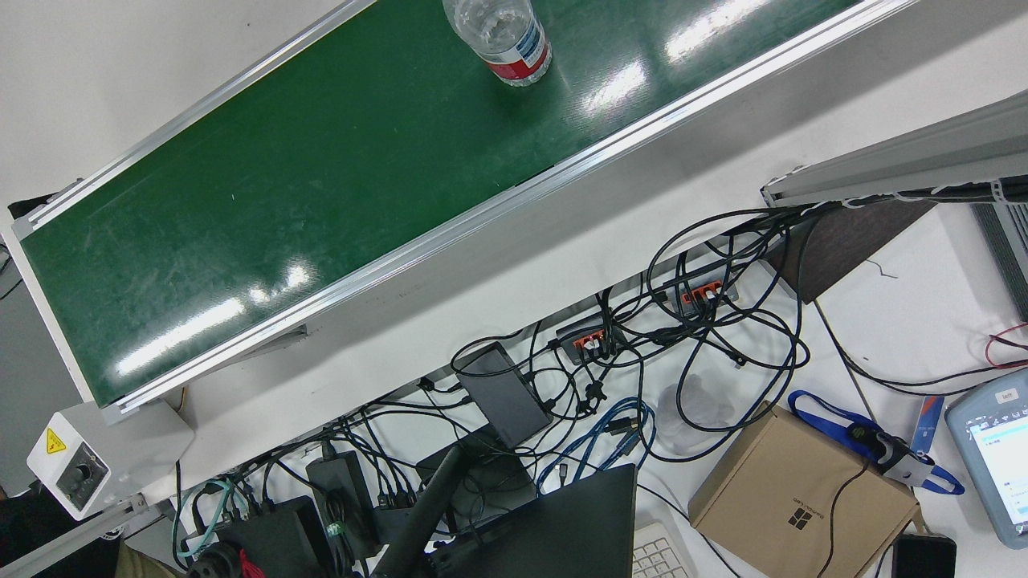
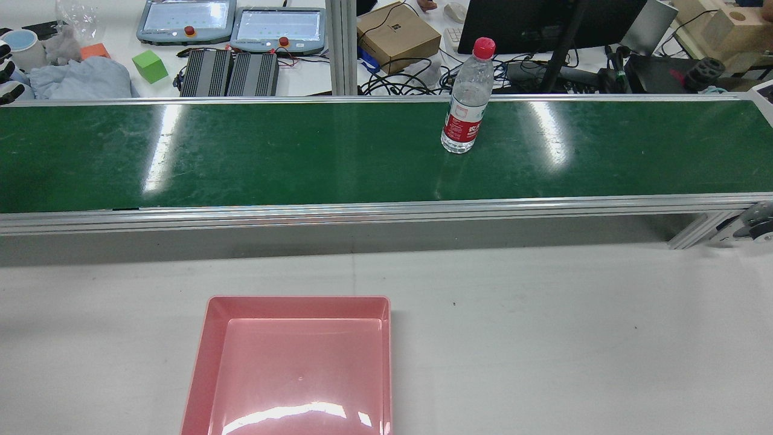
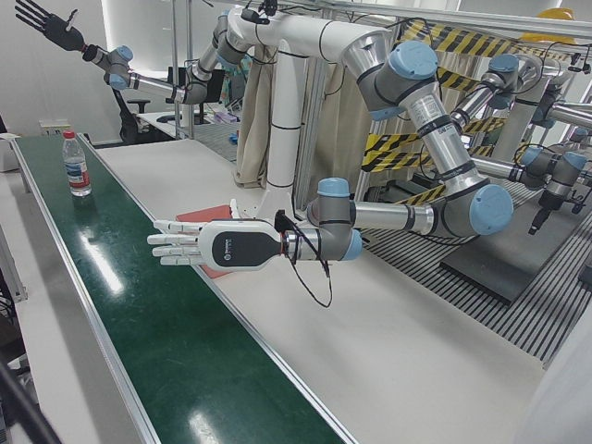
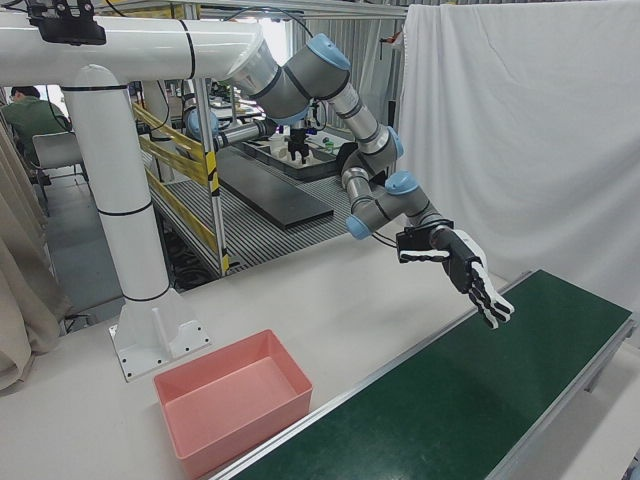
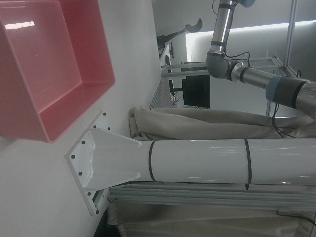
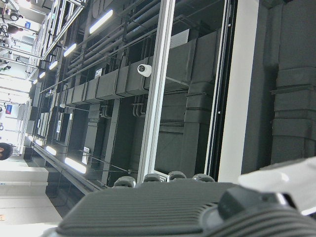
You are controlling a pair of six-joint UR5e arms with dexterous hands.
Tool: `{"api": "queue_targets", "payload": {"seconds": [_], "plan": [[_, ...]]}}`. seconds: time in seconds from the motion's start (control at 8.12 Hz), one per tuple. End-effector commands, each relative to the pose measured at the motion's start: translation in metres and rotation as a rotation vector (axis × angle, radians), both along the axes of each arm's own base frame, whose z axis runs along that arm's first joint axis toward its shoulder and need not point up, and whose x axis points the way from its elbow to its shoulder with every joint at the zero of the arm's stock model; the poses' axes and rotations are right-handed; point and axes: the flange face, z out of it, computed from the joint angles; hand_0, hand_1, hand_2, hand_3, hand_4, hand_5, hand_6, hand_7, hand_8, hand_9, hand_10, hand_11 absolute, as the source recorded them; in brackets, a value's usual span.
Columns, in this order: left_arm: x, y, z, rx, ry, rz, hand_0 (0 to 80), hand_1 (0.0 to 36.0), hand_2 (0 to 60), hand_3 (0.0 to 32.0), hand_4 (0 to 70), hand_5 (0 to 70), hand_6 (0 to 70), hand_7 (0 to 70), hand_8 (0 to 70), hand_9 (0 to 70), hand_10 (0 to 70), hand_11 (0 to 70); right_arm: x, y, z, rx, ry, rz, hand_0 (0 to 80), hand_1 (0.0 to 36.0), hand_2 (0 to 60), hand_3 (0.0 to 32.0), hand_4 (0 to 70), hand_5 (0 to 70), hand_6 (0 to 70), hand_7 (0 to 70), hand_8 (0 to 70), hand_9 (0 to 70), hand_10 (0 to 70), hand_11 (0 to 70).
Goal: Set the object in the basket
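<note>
A water bottle (image 2: 468, 99) stands upright on the green conveyor belt (image 2: 302, 157), untouched, while the pink basket (image 2: 296, 368) on the bench (image 2: 543, 338) sits empty. Both the left hand (image 3: 199, 246) and right hand (image 4: 470, 275) hover with fingers spread, holding nothing; the whole task remains.

A clear water bottle (image 2: 466, 103) with a red cap and a red and white label stood upright on the green belt (image 2: 302, 157), near its far edge. A pink basket (image 2: 296, 368) sat empty on the white table (image 2: 543, 338), well apart from the bottle.
</note>
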Motion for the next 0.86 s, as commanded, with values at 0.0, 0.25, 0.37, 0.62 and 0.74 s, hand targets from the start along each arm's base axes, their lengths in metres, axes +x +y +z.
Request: {"api": "queue_targets", "payload": {"seconds": [0.0, 0.25, 0.37, 0.62, 0.74], "plan": [[0.028, -0.005, -0.012, 0.019, -0.030, 0.031, 51.9, 8.7, 0.0, 0.0, 6.7, 8.8, 0.0, 0.0, 1.5, 0.3, 3.5, 6.6, 0.000, 0.000, 0.000, 0.000, 0.000, 0.000, 0.0, 0.0, 0.0, 0.0, 0.0, 0.0, 0.0, 0.0, 0.0, 0.0, 0.0, 0.0], [0.029, -0.007, -0.014, 0.021, -0.029, 0.031, 51.5, 8.8, 0.0, 0.0, 6.5, 9.0, 0.0, 0.0, 1.5, 0.4, 3.6, 6.7, 0.000, 0.000, 0.000, 0.000, 0.000, 0.000, 0.0, 0.0, 0.0, 0.0, 0.0, 0.0, 0.0, 0.0, 0.0, 0.0, 0.0, 0.0], [0.029, -0.007, -0.013, 0.018, -0.030, 0.030, 51.2, 8.5, 0.0, 0.0, 6.5, 9.2, 0.0, 0.0, 1.7, 0.6, 3.6, 6.7, 0.000, 0.000, 0.000, 0.000, 0.000, 0.000, 0.0, 0.0, 0.0, 0.0, 0.0, 0.0, 0.0, 0.0, 0.0, 0.0, 0.0, 0.0], [0.032, -0.011, -0.021, 0.025, -0.026, 0.028, 51.0, 7.9, 0.0, 0.0, 6.4, 8.8, 0.0, 0.0, 1.7, 0.6, 3.8, 7.0, 0.001, 0.000, 0.000, 0.000, 0.000, 0.001, 0.0, 0.0, 0.0, 0.0, 0.0, 0.0, 0.0, 0.0, 0.0, 0.0, 0.0, 0.0], [0.035, -0.018, -0.033, 0.029, -0.023, 0.028, 51.4, 8.4, 0.0, 0.0, 7.0, 9.4, 0.0, 0.0, 1.6, 0.6, 3.8, 7.0, 0.000, 0.000, 0.000, 0.000, 0.000, 0.000, 0.0, 0.0, 0.0, 0.0, 0.0, 0.0, 0.0, 0.0, 0.0, 0.0, 0.0, 0.0]]}}
